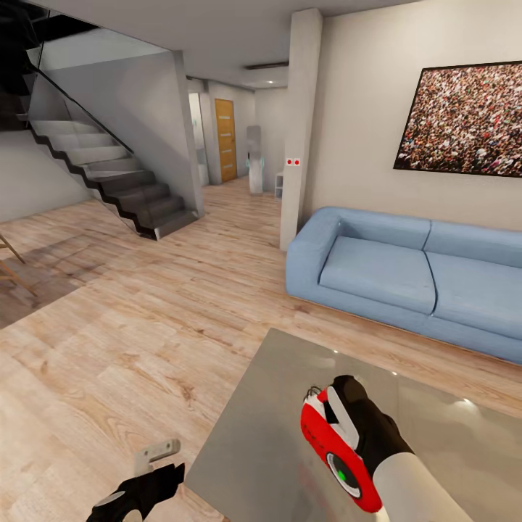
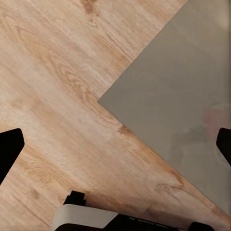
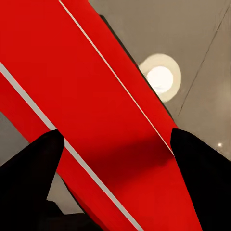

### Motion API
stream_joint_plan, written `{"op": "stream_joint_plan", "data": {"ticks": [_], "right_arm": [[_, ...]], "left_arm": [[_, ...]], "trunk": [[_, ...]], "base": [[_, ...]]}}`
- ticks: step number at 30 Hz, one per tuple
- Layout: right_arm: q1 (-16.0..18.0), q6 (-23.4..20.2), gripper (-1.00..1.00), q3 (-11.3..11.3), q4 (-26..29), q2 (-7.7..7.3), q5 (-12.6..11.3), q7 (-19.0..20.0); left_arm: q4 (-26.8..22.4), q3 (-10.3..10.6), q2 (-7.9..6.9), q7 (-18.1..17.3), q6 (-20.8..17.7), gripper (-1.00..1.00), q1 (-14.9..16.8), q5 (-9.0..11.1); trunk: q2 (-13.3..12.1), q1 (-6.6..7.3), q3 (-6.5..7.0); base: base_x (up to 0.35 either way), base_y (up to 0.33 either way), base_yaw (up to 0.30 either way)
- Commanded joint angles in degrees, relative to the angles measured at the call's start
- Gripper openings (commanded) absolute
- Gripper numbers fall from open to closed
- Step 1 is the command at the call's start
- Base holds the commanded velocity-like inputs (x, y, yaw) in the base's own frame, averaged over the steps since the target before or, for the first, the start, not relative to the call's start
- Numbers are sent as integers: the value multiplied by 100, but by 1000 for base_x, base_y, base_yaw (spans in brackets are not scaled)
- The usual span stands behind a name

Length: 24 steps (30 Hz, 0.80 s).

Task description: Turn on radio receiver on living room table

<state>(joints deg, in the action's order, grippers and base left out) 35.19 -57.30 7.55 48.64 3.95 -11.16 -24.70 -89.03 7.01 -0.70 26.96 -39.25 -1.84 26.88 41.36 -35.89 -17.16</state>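
The red radio receiver (image 1: 330, 449) with white trim lies tilted over the near part of the glossy grey table (image 1: 254, 435). Its round dial faces up, with a small green spot at the dial's centre. My right gripper (image 1: 348, 420) is shut on it from the right side. In the right wrist view the red body (image 3: 86, 86) runs between the two black fingers (image 3: 29, 168), with the table top behind. My left gripper (image 1: 156, 475) hangs open over the wood floor by the table's corner (image 2: 183, 96), its fingers (image 2: 9, 149) spread wide and holding nothing.
A long light-blue sofa (image 1: 406, 268) stands behind the table under a framed crowd picture (image 1: 464, 119). A square pillar (image 1: 301, 123) rises left of the sofa. Stairs (image 1: 109, 174) climb at the far left, and a wooden door (image 1: 225, 138) closes the hallway. Open wood floor lies to the left.
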Motion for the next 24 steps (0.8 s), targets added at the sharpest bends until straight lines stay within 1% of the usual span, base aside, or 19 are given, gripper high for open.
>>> {"op": "stream_joint_plan", "data": {"ticks": [1, 5, 11, 13, 14, 15, 16, 17, 21, 24], "right_arm": [[0, -4, -100, -2, -38, 0, 43, 29], [11, 12, -100, -5, -274, 0, 50, 81], [84, 88, -100, -14, -310, 0, 61, 101], [96, 163, -100, -16, -311, 0, -34, 102], [98, 212, -100, -16, -311, 0, -147, 100], [100, 296, -100, -16, -311, 0, -359, 99], [100, 316, -100, -16, -311, 0, -419, 98], [103, 354, -100, -16, -311, 0, -541, 97], [102, 409, -100, -16, -311, 0, -635, 97], [102, 660, -100, -16, -317, 0, -671, 97]], "left_arm": [[0, 2, 0, -2, -1, 100, 0, 1], [-1, 10, 4, -6, -3, 100, 0, 2], [0, 11, 3, -7, -3, 100, 0, 2], [0, 11, 4, -7, -3, 100, 0, 2], [0, 11, 6, -7, -3, 100, 0, 2], [0, 11, 5, -7, -7, 100, 0, 2], [0, 11, 6, -7, -6, 100, 0, 2], [0, 11, 7, -7, -8, 100, 0, 2], [0, 11, 6, -11, -18, 100, 0, 2], [0, 8, 6, -21, -20, 100, 0, 2]], "trunk": [[0, 0, 0], [0, 0, 0], [0, 0, 0], [0, 0, 0], [0, 0, 0], [0, 0, 0], [0, 0, 0], [0, 0, 0], [0, 0, 0], [0, 0, 0]], "base": [[0, 0, 0], [0, 0, 0], [0, 0, 0], [0, 0, 0], [0, 0, 0], [0, 0, 0], [0, 0, 0], [0, 0, 0], [0, 0, 0], [0, 0, 0]]}}
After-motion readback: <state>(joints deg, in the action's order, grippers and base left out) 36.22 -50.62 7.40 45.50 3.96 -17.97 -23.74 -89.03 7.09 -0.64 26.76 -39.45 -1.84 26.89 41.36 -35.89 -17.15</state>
